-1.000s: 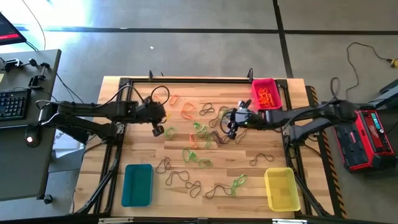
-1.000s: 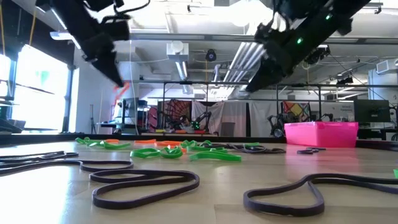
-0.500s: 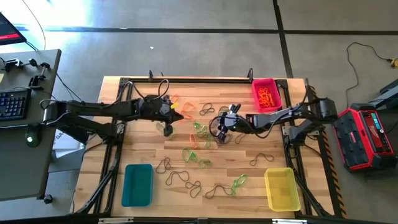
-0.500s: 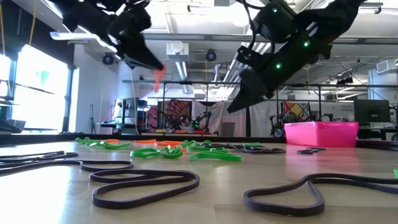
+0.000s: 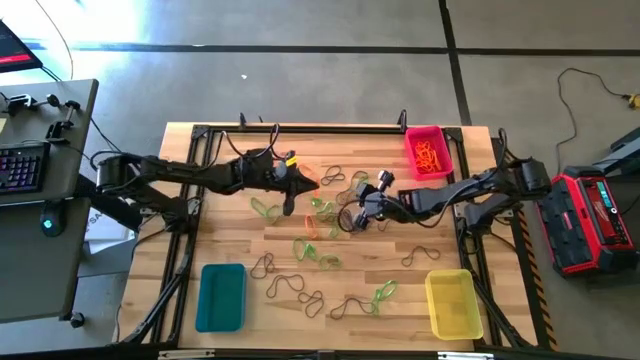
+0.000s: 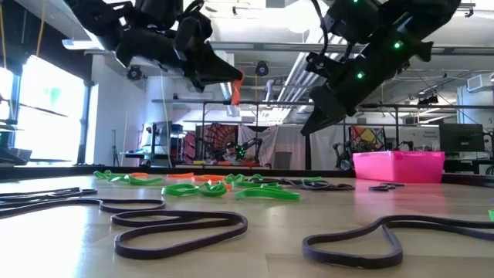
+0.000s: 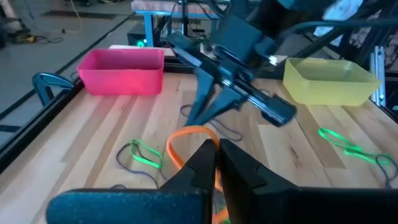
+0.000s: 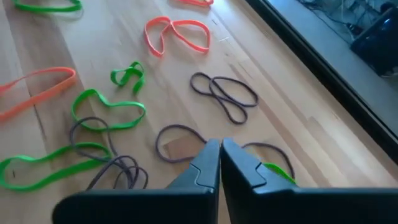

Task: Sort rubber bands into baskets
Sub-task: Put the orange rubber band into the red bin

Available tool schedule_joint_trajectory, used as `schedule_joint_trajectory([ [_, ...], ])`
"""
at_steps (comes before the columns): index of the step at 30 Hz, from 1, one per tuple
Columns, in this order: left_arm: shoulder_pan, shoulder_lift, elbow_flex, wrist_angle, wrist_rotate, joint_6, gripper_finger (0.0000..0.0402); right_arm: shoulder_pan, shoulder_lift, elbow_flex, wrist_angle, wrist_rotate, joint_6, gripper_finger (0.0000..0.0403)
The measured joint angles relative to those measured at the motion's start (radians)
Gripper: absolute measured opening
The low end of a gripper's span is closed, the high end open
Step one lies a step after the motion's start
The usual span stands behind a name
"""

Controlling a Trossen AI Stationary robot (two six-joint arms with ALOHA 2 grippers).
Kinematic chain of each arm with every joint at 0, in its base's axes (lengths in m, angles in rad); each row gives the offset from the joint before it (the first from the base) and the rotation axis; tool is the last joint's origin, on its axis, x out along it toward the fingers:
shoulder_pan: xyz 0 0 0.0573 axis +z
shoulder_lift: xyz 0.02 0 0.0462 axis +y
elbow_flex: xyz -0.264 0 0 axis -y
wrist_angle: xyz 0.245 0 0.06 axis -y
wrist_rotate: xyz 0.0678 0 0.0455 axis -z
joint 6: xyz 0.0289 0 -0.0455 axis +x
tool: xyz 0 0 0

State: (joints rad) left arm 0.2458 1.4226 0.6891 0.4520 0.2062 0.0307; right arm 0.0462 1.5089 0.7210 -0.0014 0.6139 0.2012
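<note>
At the lower left of the high view the teal basket (image 5: pixel 221 296) sits on my bench (image 5: pixel 230 245), well apart from everything I am doing. My left jaws (image 5: pixel 291 207) hang above the bench a little left of centre, pinched together on an orange rubber band (image 7: pixel 186 140); in the low view that band (image 6: pixel 235 91) dangles from the tips, clear of the wood. Around and below them lie loose rubber bands (image 5: pixel 320 230) in green, orange and dark brown, scattered across the middle of the bench, with a cluster of dark loops (image 5: pixel 290 285) toward the lower centre.

Just right of centre my right jaws (image 5: pixel 350 222) are closed tight with their tips meeting, low over the tangle of green and dark bands. From my right wrist I see a dark loop (image 8: pixel 177 140) lying flat on the wood right ahead of the tips, and I cannot tell whether anything is caught between them.

The pink basket (image 5: pixel 426 152) is at the upper right with orange bands (image 5: pixel 431 156) inside. The yellow basket (image 5: pixel 453 303) stands at the lower right.
</note>
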Motion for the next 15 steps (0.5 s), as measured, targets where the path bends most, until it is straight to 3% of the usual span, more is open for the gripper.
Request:
schedule_joint_trajectory([
  [7, 0.008, 0.006, 0.000, 0.020, 0.001, 0.007, 0.0011, 0.002, 0.000, -0.144, 0.271, -0.007, -0.041, 0.0000],
  [15, 0.008, 0.006, 0.000, 0.064, 0.002, 0.015, 0.0011, -0.123, 0.000, -0.326, 0.676, -0.304, -0.109, 0.0000],
])
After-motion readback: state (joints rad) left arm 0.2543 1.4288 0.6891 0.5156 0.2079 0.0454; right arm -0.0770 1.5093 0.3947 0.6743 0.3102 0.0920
